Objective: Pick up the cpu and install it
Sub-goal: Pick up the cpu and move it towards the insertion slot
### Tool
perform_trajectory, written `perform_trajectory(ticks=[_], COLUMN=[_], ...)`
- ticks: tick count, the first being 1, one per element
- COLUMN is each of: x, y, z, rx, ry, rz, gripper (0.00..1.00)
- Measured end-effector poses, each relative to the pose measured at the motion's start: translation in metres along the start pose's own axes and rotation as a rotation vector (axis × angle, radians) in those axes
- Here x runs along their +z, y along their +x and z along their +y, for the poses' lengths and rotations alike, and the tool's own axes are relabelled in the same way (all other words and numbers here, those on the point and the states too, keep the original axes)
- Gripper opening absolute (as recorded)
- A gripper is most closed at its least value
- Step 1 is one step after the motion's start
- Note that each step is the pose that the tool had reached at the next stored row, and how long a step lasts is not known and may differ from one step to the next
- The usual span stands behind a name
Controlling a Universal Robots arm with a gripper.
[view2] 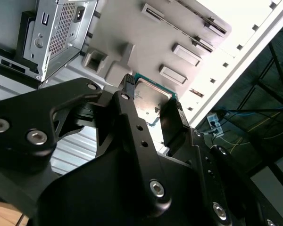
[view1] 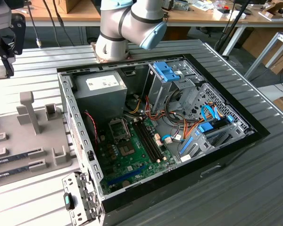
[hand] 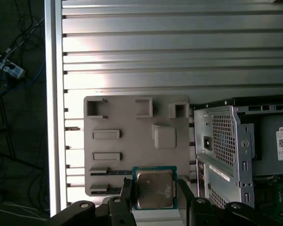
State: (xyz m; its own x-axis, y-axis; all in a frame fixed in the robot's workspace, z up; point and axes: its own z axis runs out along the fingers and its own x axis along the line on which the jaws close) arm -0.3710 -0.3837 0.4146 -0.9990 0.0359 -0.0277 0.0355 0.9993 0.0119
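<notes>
We see the open computer case (view1: 77, 125) off to one side of the gripper (hand: 154, 200), and the grey parts tray (hand: 127, 117) lies beyond its fingertips, next to the case. The gripper's two black fingers (hand: 127, 195) are clenched on the cpu (hand: 154, 188), which sits between them, its silver top showing in both wrist views.

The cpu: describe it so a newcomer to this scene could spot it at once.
In the first wrist view, find the grey tray beside the open computer case; over its edge the black gripper is shut on the cpu. It is a flat square, silver-topped with a thin green rim, unlike the long dark memory sticks on the tray.
</notes>
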Motion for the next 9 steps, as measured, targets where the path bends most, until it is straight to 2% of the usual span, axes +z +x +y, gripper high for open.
perform_trajectory(ticks=[9], x=[0.0007], y=[-0.0045], z=[0.0002], rx=[0.000], ry=[0.0001], rz=[0.0001], gripper=[0.47])
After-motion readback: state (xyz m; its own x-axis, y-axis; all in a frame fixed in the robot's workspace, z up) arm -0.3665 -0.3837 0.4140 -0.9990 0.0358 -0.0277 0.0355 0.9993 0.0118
